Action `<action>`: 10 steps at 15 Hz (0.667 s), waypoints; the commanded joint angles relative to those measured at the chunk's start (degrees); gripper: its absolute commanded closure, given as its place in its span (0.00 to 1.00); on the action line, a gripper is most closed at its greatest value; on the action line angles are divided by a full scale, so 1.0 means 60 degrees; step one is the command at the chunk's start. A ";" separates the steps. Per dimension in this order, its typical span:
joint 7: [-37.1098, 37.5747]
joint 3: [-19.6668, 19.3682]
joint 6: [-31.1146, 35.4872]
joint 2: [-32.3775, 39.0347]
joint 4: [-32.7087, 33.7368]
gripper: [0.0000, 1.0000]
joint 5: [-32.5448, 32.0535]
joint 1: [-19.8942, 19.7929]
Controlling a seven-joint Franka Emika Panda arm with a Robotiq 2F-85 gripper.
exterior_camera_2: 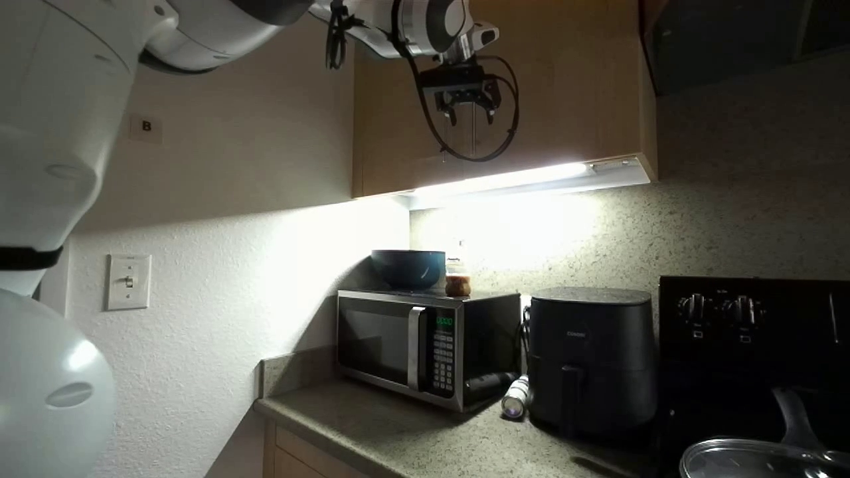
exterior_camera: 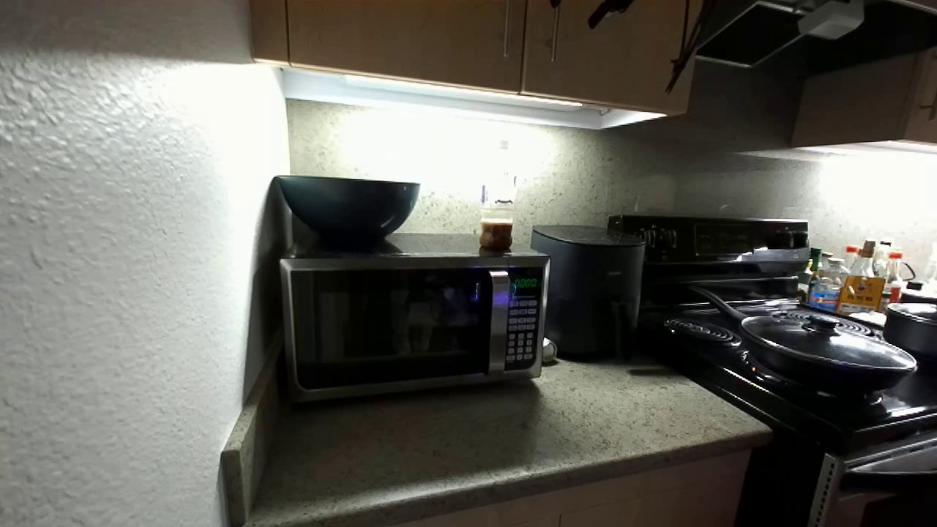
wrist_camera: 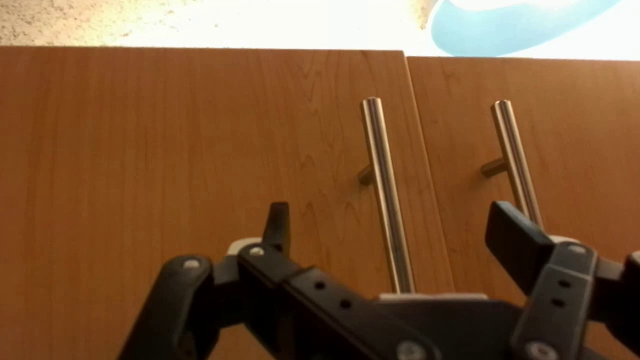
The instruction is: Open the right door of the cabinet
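Note:
The medium-brown cabinet (exterior_camera: 402,40) hangs on the wall, with both flat doors closed. The right door (exterior_camera: 622,66) lies right of the seam and also shows in an exterior view (exterior_camera_2: 571,99). The wrist view is upside down, so the right door (wrist_camera: 175,150) fills its left side. The right door's steel bar handle (wrist_camera: 387,195) appears between my open fingers in the wrist view; no contact is visible. It also shows below the gripper (exterior_camera_2: 471,119) in an exterior view. My gripper (wrist_camera: 390,215) is open and empty in front of the doors. Only black fingertips show at the top edge in an exterior view (exterior_camera: 583,7).
The left door's handle (wrist_camera: 517,160) is close beside, behind one finger. A cable loop (exterior_camera_2: 511,133) hangs around the gripper. Below stand a microwave (exterior_camera: 395,322) with a bowl (exterior_camera: 348,208) and bottle (exterior_camera: 496,230) on top, and an air fryer (exterior_camera: 589,293). A range hood (exterior_camera: 768,29) is at right.

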 commanded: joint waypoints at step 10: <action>-0.0295 0.0024 0.0057 0.1399 0.1882 0.58 0.0165 -0.0168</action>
